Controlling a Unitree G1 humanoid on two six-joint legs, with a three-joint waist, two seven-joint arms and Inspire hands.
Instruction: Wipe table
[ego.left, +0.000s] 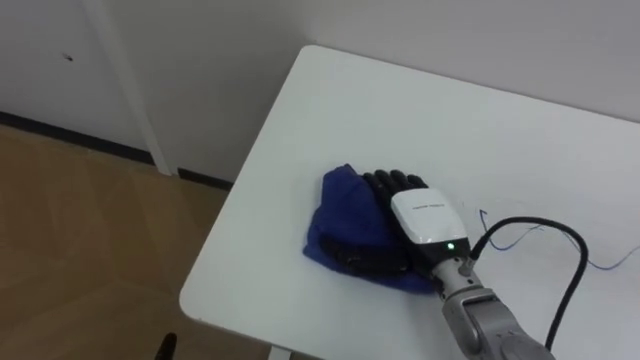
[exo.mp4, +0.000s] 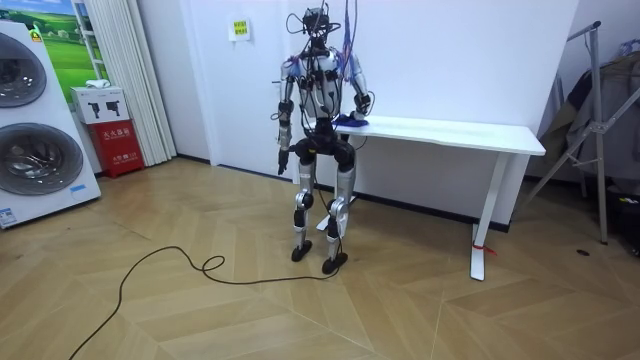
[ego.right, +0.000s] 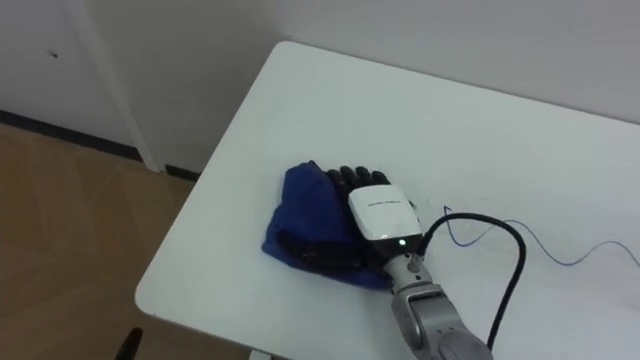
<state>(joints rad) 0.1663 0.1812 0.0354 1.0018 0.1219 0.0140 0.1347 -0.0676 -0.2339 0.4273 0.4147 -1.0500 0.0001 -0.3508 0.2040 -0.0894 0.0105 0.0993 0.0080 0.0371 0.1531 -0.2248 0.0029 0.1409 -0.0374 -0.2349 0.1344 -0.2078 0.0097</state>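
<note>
**Grasp of the cloth under way near the table's front left corner**

Resting against the cloth (ego.left: 345, 210), the right hand (ego.left: 425, 215) lies palm-down with its fingers (ego.left: 395, 182) stretched along the right edge of the bunched blue fabric and only the thumb across it. It is spread open and starting to close on the cloth, though the thumb side along the cloth's near edge is dark on dark and hard to read. The cloth sits crumpled on the table (ego.left: 400, 90), a little in from the left edge and near the front corner, with bare white top all round it. Just right of the hand a thin blue line (ego.left: 515, 235) squiggles over the top. Whether it is a pen mark or a thread I cannot tell.

In the room view the robot stands upright at the table's (exo.mp4: 450, 128) end on the room view's left, with its right arm reached out over the corner. The left hand (exo.mp4: 282, 155) hangs by its side, too small there to tell its state.

By my reading the step is grasping the cloth, before the wipe. How much of the top is done cannot be seen, but the cloth covers only a small part of a long top, so plenty likely remains.

The next move calls for closing the fingers and thumb, so the cloth travels with the hand rather than rolling out from under it. The wipe after that calls for care near the left edge, where too long a stroke would push the cloth off.
</note>
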